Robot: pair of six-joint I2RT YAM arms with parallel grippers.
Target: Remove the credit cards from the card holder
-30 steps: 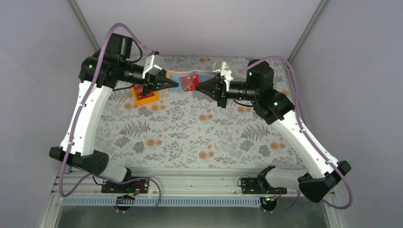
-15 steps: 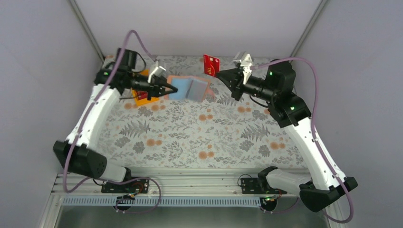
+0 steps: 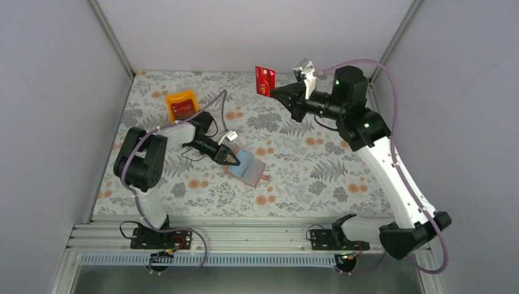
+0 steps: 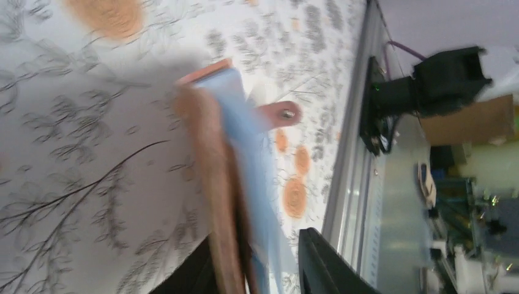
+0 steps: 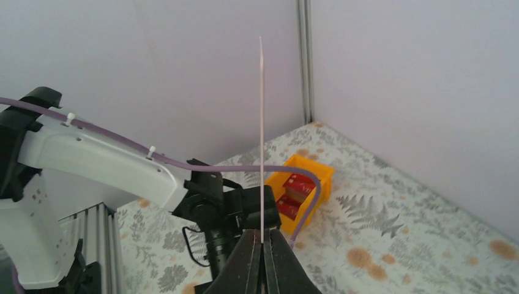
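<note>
Pinching a red credit card (image 3: 265,81) by its lower edge with the right gripper (image 3: 273,90), jaws closed flat on it. Holds it upright, high above the far part of the table (image 3: 306,177), well apart from the card holder (image 3: 251,168). Shows pale markings on the red face from above, and only a thin vertical line in the right wrist view. Finds the card holder open and tilted just above the table near the middle, light blue lining up, tan-brown at the edges. Has its left end between the fingers of the left gripper (image 3: 232,159). Looks blurred in the left wrist view, yet seems to leave a small gap beside one finger: jaws narrowly apart, not clamped. Carries a tan strap (image 4: 281,114) with a metal snap at the right end. Stands well apart from the orange tray (image 3: 177,94) near the far left corner, with more red cards (image 3: 182,109) inside.
</note>
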